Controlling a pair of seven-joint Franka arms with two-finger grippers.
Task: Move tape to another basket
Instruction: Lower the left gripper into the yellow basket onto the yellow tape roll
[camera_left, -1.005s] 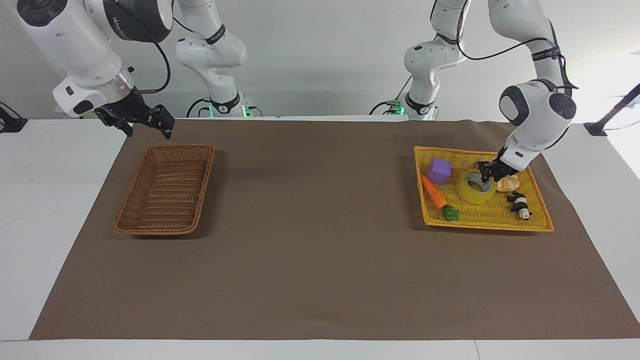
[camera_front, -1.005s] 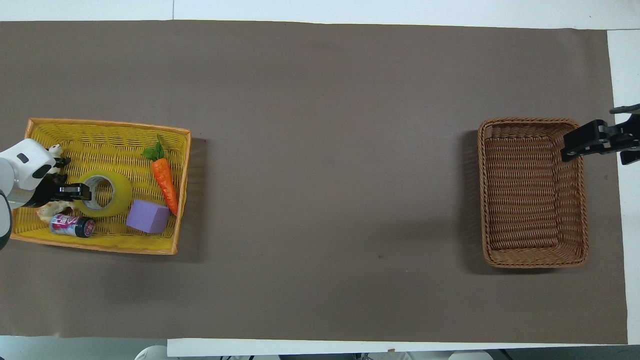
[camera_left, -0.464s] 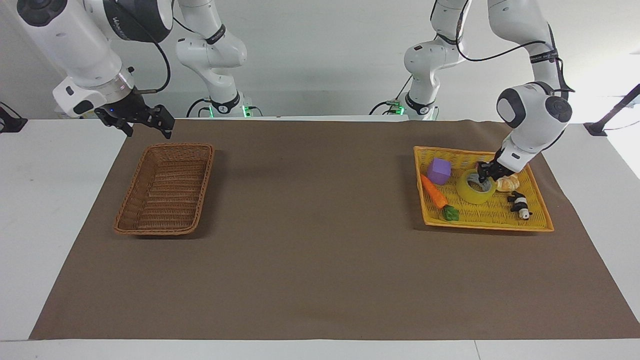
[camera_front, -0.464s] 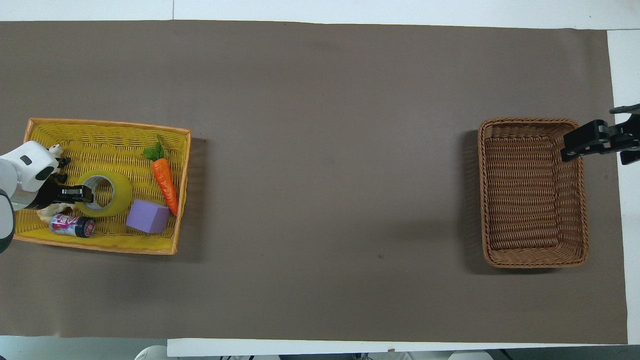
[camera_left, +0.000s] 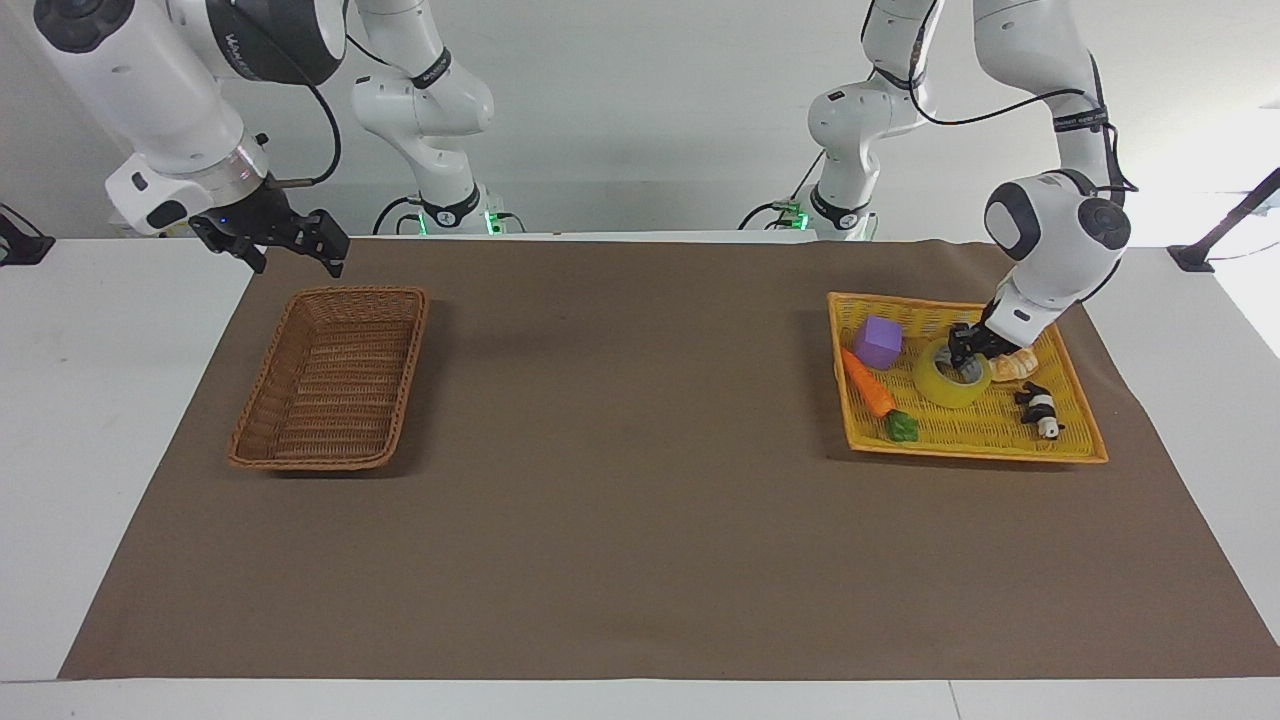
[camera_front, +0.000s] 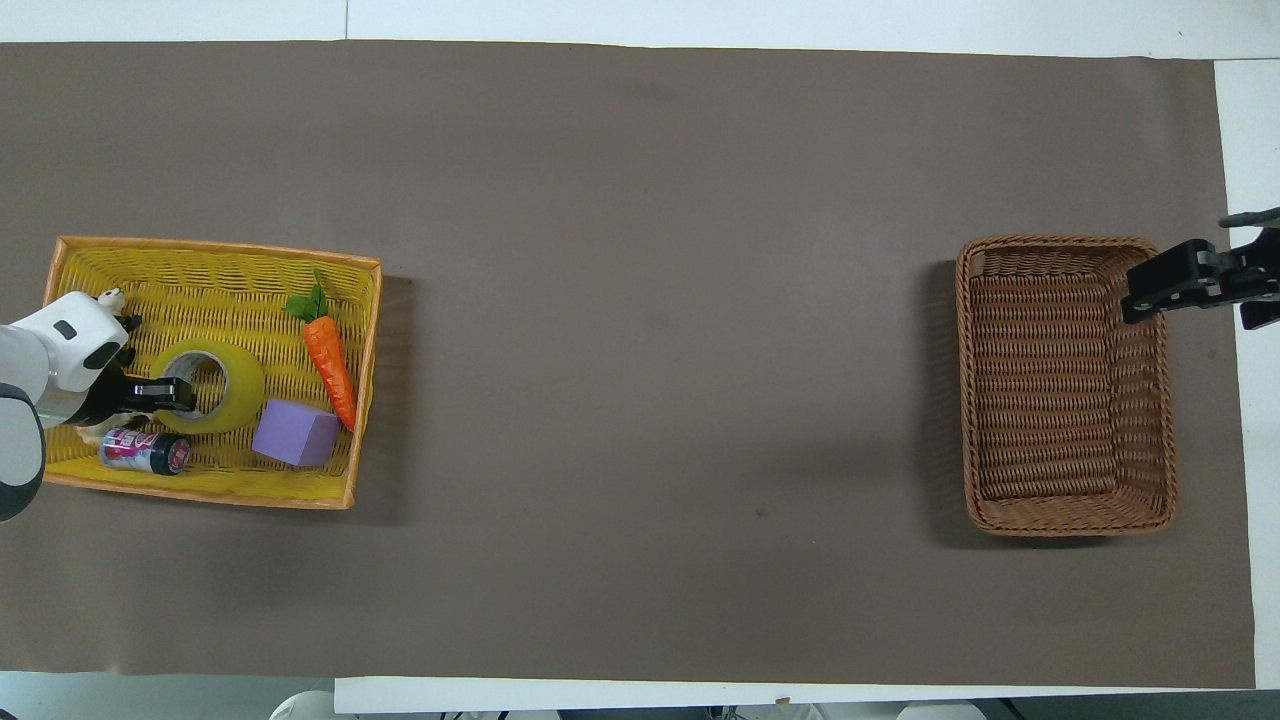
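The yellow tape roll (camera_left: 950, 376) lies flat in the bright yellow tray (camera_left: 1075, 425) at the left arm's end of the table; it also shows in the overhead view (camera_front: 232, 392). My left gripper (camera_left: 964, 353) is down at the roll's rim on the side nearer the robots, touching it (camera_front: 168, 393). The dark brown wicker basket (camera_left: 330, 375) stands at the right arm's end and holds nothing (camera_front: 1065, 385). My right gripper (camera_left: 298, 256) waits open and empty, raised above the basket.
The yellow tray (camera_front: 210, 262) also holds a toy carrot (camera_front: 330, 360), a purple block (camera_front: 293, 433), a small can (camera_front: 145, 451), a black-and-white toy (camera_left: 1040, 410) and a pale piece (camera_left: 1015, 366) by my left gripper. Brown cloth (camera_left: 620, 480) covers the table.
My left gripper has shifted slightly along the tape's rim toward the roll's hole and its arm has straightened a little. The tape, the basket and the right arm have not moved.
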